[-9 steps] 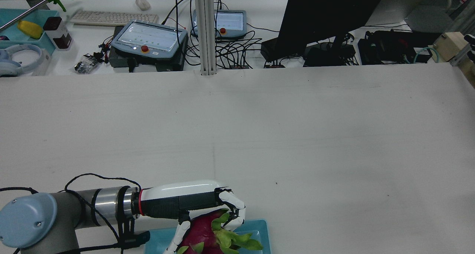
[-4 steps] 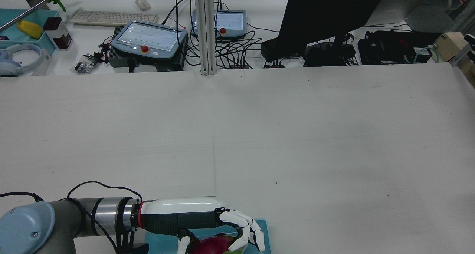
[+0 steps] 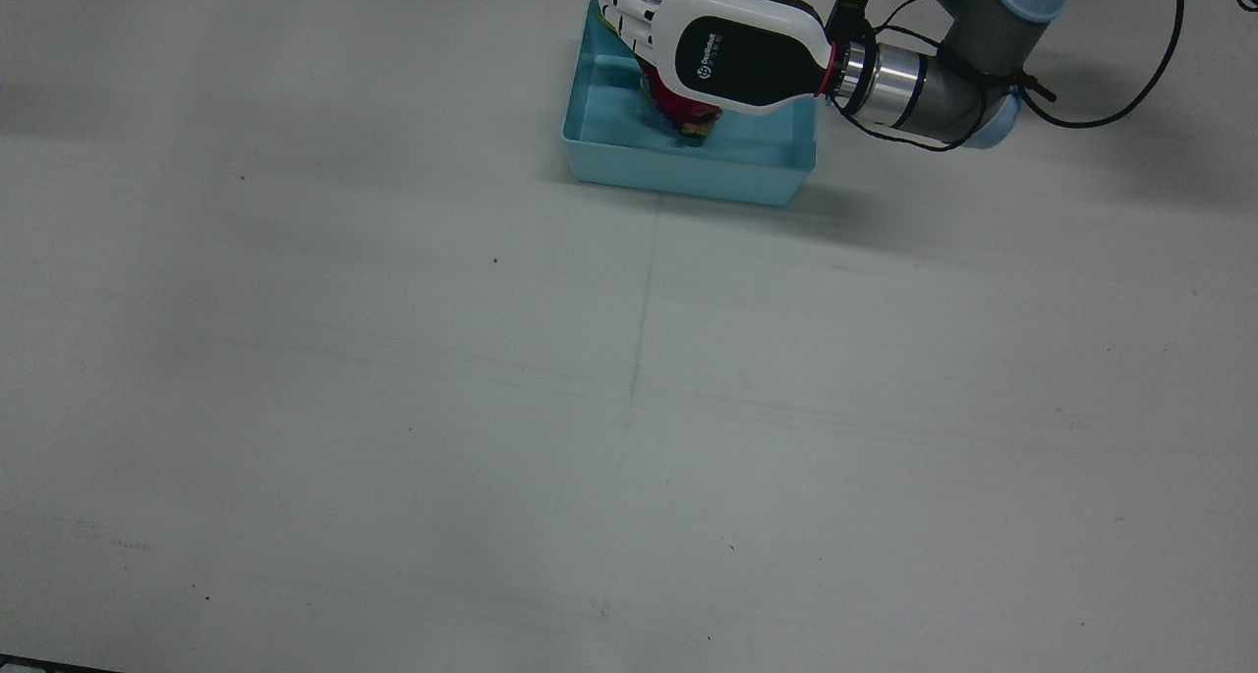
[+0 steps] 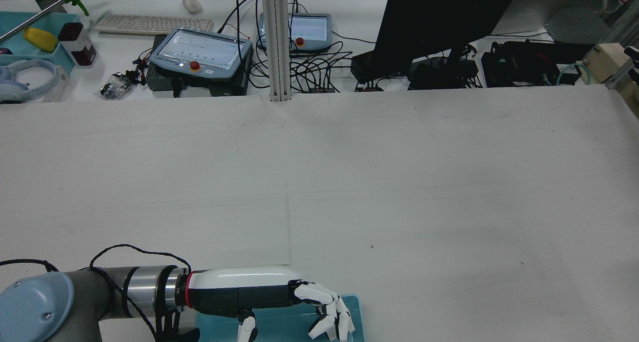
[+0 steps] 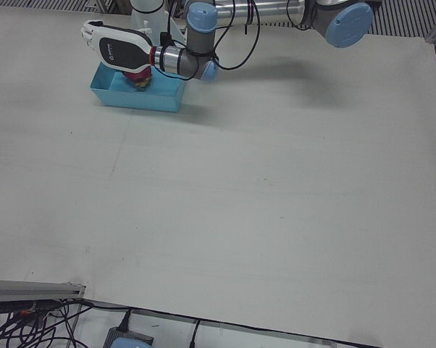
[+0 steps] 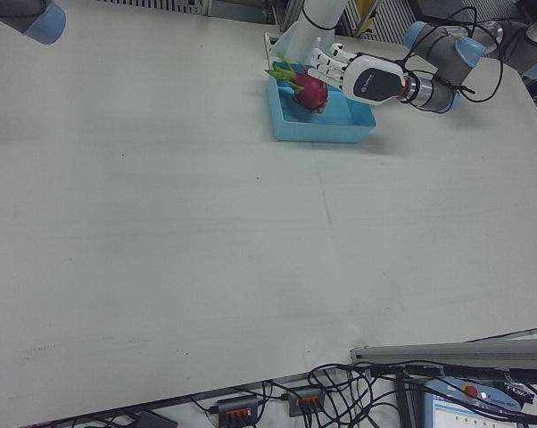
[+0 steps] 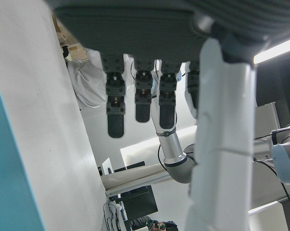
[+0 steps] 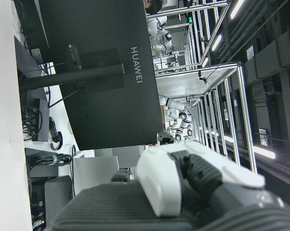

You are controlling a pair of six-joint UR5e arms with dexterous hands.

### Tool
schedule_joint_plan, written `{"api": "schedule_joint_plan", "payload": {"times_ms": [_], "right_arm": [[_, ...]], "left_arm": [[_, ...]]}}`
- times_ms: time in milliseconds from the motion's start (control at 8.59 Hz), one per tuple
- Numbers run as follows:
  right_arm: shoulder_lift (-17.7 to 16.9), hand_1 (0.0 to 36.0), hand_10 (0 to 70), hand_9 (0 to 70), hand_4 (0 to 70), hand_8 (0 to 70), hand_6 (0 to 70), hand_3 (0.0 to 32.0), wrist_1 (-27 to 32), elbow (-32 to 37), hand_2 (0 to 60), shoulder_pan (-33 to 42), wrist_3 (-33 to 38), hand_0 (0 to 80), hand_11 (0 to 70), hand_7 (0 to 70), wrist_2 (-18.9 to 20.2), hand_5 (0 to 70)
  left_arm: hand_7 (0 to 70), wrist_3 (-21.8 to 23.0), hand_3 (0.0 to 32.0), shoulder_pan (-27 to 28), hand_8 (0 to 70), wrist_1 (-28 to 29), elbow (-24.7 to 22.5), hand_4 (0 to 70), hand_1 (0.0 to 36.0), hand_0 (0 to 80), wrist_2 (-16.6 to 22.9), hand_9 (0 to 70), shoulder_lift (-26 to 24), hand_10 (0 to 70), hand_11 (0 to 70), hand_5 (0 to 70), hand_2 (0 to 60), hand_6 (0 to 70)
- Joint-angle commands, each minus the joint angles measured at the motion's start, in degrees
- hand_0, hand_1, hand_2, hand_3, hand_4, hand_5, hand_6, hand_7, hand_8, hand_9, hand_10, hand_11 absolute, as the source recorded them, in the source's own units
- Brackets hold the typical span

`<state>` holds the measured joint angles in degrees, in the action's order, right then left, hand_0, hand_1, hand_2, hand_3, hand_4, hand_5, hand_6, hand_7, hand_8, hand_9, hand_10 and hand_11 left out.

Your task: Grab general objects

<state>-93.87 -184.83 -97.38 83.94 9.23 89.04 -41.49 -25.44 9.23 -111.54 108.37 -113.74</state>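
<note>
Magenta with green leafy scales, the dragon fruit (image 6: 309, 90) lies inside the light blue tray (image 3: 688, 167), toward the tray's far side near the arms' pedestals. That tray sits on the white counter (image 3: 491, 408) close to the robot's edge, before the left arm.

Directly above the fruit hovers the left robot hand (image 3: 688, 39), palm sideways, its white fingers (image 4: 332, 314) spread and hanging slack over the tray. In the rear view they curl around nothing, and the left hand view shows the dark fingertip pads apart with only air between them, so this robot hand is open and holds nothing. In the front view the robot hand's black and white back hides most of the fruit.

Of the right robot hand (image 8: 183, 192) only the wrist camera shows a part, a white thumb against the dark palm; I cannot tell whether it is open or closed.
</note>
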Motion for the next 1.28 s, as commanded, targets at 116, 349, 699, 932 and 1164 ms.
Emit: {"api": "schedule_joint_plan", "payload": {"times_ms": [116, 349, 699, 932, 1164], "right_arm": [[0.0, 0.0, 0.0, 0.0, 0.0, 0.0, 0.0, 0.0, 0.0, 0.0, 0.0, 0.0, 0.0, 0.0, 0.0, 0.0, 0.0, 0.0], [0.0, 0.0, 0.0, 0.0, 0.0, 0.0, 0.0, 0.0, 0.0, 0.0, 0.0, 0.0, 0.0, 0.0, 0.0, 0.0, 0.0, 0.0], [0.0, 0.0, 0.0, 0.0, 0.0, 0.0, 0.0, 0.0, 0.0, -0.1, 0.0, 0.0, 0.0, 0.0, 0.0, 0.0, 0.0, 0.0], [0.0, 0.0, 0.0, 0.0, 0.0, 0.0, 0.0, 0.0, -0.1, -0.1, 0.0, 0.0, 0.0, 0.0, 0.0, 0.0, 0.0, 0.0], [0.0, 0.0, 0.0, 0.0, 0.0, 0.0, 0.0, 0.0, -0.1, -0.1, 0.0, 0.1, 0.0, 0.0, 0.0, 0.0, -0.1, 0.0]], "left_arm": [[43.8, 0.5, 0.0, -7.7, 28.1, -4.4, 4.1, 9.6, 36.0, 67.9, -0.5, 29.9, 0.2, 21.5, 34.9, 70.0, 60.0, 26.0], [60.8, 0.6, 0.0, -18.5, 33.6, -4.6, 10.5, 17.1, 33.3, 63.4, -0.4, 38.8, 0.1, 23.3, 36.6, 70.0, 60.0, 36.8], [70.0, 0.6, 0.0, -35.2, 45.0, -1.8, 21.6, 24.2, 26.6, 61.1, -0.4, 52.4, 0.0, 30.8, 46.0, 70.0, 50.2, 50.4], [70.0, 0.6, 0.0, -43.3, 46.8, 2.7, 31.6, 22.7, 24.0, 58.3, -0.7, 55.1, -0.3, 31.2, 46.3, 70.0, 47.6, 49.5], [70.0, 0.1, 0.0, -46.7, 48.8, 7.4, 39.3, 23.7, 22.9, 57.4, -1.0, 57.4, -0.2, 31.7, 46.8, 70.0, 47.5, 51.1]]}}
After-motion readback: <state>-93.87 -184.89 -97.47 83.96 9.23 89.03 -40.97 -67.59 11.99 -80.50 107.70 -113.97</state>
